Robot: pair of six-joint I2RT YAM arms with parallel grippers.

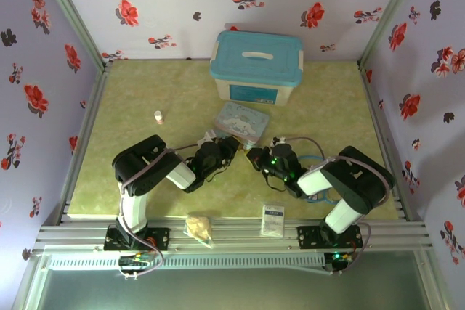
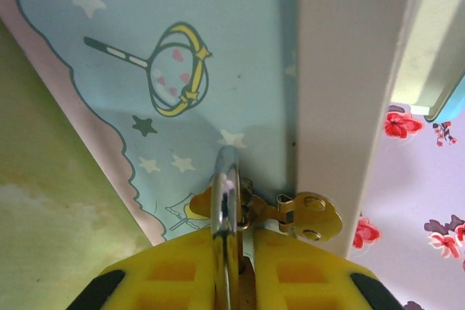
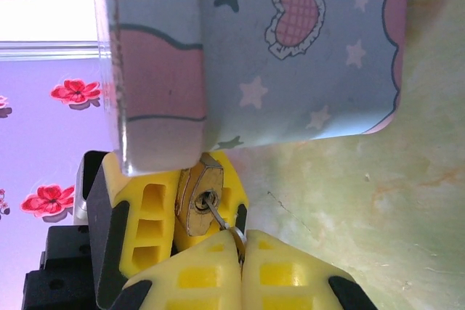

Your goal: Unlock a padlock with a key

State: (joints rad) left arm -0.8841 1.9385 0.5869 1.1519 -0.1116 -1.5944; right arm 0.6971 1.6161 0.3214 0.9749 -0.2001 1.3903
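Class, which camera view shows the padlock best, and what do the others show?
The right wrist view: the padlock faces the camera, brass body clear, with the key in its keyhole. The left wrist view catches its silver shackle, edge-on. In the top view it is too small to make out.

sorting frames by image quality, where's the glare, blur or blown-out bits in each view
Left wrist: glare streak down the padlock shackle, yellow fingers at the bottom edge soft. Right wrist: wall top left blown out white, tin corner shiny, padlock and key fairly sharp. Top external: even light, soft shadows under the arms.
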